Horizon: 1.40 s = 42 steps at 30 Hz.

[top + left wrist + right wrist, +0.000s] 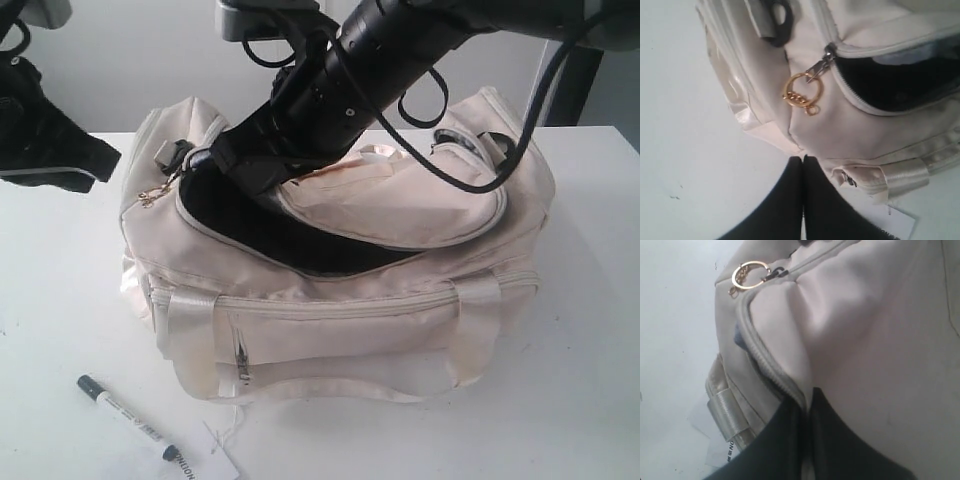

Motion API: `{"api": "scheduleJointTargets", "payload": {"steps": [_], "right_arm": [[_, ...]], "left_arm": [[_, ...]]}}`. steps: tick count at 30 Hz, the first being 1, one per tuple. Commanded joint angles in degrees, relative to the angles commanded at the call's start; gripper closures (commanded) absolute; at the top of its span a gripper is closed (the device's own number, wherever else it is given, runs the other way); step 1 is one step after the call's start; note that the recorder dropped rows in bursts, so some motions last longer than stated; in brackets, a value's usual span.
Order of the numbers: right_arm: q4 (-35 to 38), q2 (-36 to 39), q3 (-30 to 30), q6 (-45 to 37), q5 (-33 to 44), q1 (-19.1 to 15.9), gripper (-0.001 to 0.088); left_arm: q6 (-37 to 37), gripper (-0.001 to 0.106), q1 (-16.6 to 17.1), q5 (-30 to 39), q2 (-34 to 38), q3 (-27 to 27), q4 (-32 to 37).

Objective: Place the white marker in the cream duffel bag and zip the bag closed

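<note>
The right gripper (804,401) pinches the bag's (330,330) flap (400,200) open for the marker (128,417) lying at its seven o'clock; the left gripper (803,162) hangs clenched, empty.

You have the bag (340,320) in the middle of the table (60,300). The marker (128,417) lies on the table before the bag's left end, apart from it, with the tag (215,462) just beside its nearer tip. The bag's top opening (240,225) gapes on the left, and its flap (400,205) lies to the right of that. The pull (152,195) hangs at the opening's left end. Your right gripper (806,400) reaches across to the opening's left rim. Your left gripper (803,160) is left of the bag, near the pull.
</note>
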Motion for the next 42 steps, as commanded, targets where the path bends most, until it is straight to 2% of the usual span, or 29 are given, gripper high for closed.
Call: {"api": "scheduleJointTargets", "payload": {"steps": [7, 11, 13, 16, 18, 20, 22, 29, 39, 42], "right_arm": [[-0.1, 0.0, 0.0, 0.0, 0.0, 0.0, 0.0868], [-0.2, 0.0, 0.0, 0.0, 0.0, 0.0, 0.0868], [-0.2, 0.1, 0.0, 0.0, 0.0, 0.0, 0.0868], [-0.2, 0.3, 0.0, 0.0, -0.1, 0.0, 0.0868], [-0.1, 0.6, 0.0, 0.0, -0.1, 0.0, 0.0868], [0.0, 1.0, 0.0, 0.0, -0.1, 0.0, 0.0868], [0.0, 1.4, 0.0, 0.0, -0.1, 0.0, 0.0868], [0.1, 1.7, 0.0, 0.0, -1.0, 0.0, 0.0868], [0.1, 1.8, 0.0, 0.0, -2.0, 0.0, 0.0868], [0.1, 1.8, 0.0, 0.0, -2.5, 0.0, 0.0868]], "left_arm": [[13.2, 0.105, 10.5, -4.7, 0.0, 9.8, -26.2], [13.3, 0.103, 13.3, -8.9, 0.0, 13.6, -32.2], [13.3, 0.095, 13.4, -9.3, 0.0, 14.4, -33.2], [14.6, 0.074, 13.4, -9.5, 0.0, 15.2, -35.0], [16.9, 0.06, 13.4, -10.0, 0.1, 15.7, -38.2], [19.3, 0.053, 13.4, -10.1, 0.5, 15.8, -41.9], [21.8, 0.052, 13.4, -10.8, 1.2, 16.2, -45.1], [22.0, 0.052, 13.4, -13.2, 4.7, 16.2, -45.5], [22.1, 0.052, 13.2, -13.4, 9.0, 16.2, -47.7], [22.3, 0.063, 13.2, -13.4, 9.8, 16.2, -47.9]]}}
